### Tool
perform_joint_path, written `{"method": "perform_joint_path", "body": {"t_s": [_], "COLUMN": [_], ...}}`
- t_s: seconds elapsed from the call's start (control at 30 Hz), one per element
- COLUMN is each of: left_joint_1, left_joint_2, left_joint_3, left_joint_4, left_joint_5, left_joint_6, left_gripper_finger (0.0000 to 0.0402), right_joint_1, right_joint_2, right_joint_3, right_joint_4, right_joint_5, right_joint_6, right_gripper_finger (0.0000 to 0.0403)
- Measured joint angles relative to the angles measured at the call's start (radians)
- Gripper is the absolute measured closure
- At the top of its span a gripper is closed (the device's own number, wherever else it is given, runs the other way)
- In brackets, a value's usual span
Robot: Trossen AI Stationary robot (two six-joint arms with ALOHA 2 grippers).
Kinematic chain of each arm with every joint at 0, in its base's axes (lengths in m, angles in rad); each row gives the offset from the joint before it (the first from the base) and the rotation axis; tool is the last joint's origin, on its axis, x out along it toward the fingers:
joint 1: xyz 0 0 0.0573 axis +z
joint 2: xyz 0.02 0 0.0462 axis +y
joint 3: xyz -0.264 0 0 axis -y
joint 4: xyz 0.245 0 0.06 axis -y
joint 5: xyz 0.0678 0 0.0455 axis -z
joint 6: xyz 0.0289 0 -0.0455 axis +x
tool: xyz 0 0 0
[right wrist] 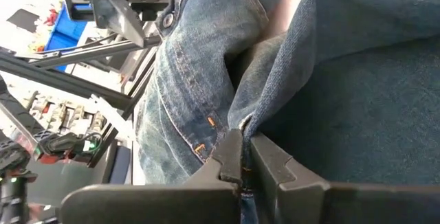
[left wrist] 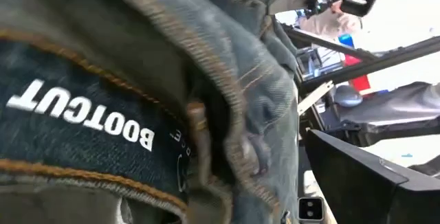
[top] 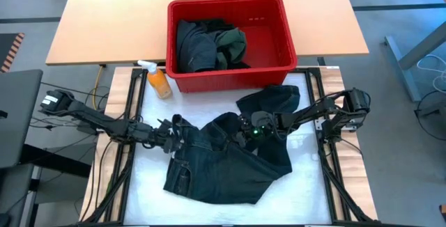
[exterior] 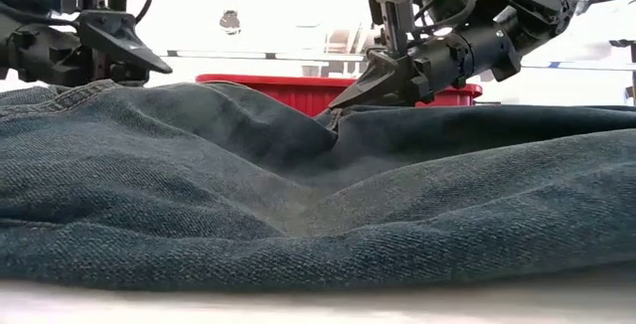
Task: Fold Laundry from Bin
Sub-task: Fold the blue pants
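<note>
white padded tabletop (top: 209, 209), red bin (top: 279, 25) at far edge holding dark laundry (top: 209, 44); orange spray bottle (top: 159, 81) left of it. dark jeans (top: 223, 164) lie crumpled mid-tabletop. right tool (right wrist: 240, 172) clamped shut on a denim fold near the crotch seam. left tool (exterior: 134, 51) spread wide at the waistband, holding nothing. advice: seat the left tool on the waistband before lifting, then pull apart evenly to flatten.

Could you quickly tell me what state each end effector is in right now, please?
Left end effector: open, at the waistband of the jeans, not gripping.
Right end effector: closed on a fold of the jeans.
</note>
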Motion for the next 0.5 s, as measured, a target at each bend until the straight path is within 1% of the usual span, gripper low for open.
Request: {"method": "perform_joint_path", "body": {"t_s": [0.1, 0.17, 0.27, 0.37, 0.4, 0.5], "left_joint_1": [0.0, 0.0, 0.0, 0.0, 0.0, -0.004], "left_joint_2": [0.0, -0.013, -0.04, -0.067, -0.076, -0.113], "left_joint_3": [0.03, 0.04, 0.044, 0.044, 0.044, 0.044], "left_joint_4": [0.0, -0.001, -0.028, -0.062, -0.063, -0.007], "left_joint_5": [0.005, 0.015, 0.023, 0.025, 0.025, 0.027], "left_joint_6": [0.058, 0.074, 0.08, 0.06, 0.052, 0.039], "left_gripper_finger": [0.0123, 0.016, 0.0243, 0.0351, 0.0372, 0.0377], "right_joint_1": [0.0, 0.0, 0.0, 0.0, 0.0, 0.0], "right_joint_2": [0.0, 0.0, 0.0, -0.001, -0.005, -0.036], "right_joint_3": [0.0, 0.0, 0.0, 0.0, 0.0, 0.0], "right_joint_4": [0.0, 0.0, 0.0, 0.0, -0.001, -0.003], "right_joint_5": [0.0, 0.0, 0.0, 0.0, -0.001, -0.001], "right_joint_6": [0.0, 0.0, -0.005, -0.023, -0.033, -0.066], "right_gripper_finger": [0.0372, 0.0372, 0.0372, 0.0372, 0.0372, 0.0372]}}
